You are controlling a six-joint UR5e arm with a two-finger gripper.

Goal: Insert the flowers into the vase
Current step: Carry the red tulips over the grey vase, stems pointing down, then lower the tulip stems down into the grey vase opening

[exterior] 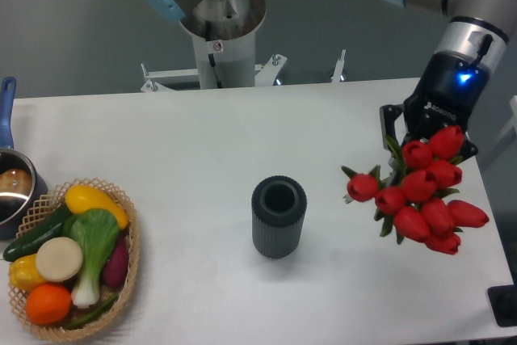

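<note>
Single fixed camera, high, looking down across the white table point(202, 135) toward the arm's base point(216, 46) at the far edge. Mid-range; table's left side and part of near edge cropped. No second view.

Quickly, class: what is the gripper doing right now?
Gripper: apparently closed on the flowers, held above the table right of the vase; fingertips hidden.

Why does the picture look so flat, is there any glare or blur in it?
In the fixed camera view the light is soft and even: the dark grey ribbed vase casts only a faint shadow on the white table. The steel pot at the left edge shows a small glint. The red tulip bunch looks slightly soft, and the hand glows blue.
</note>
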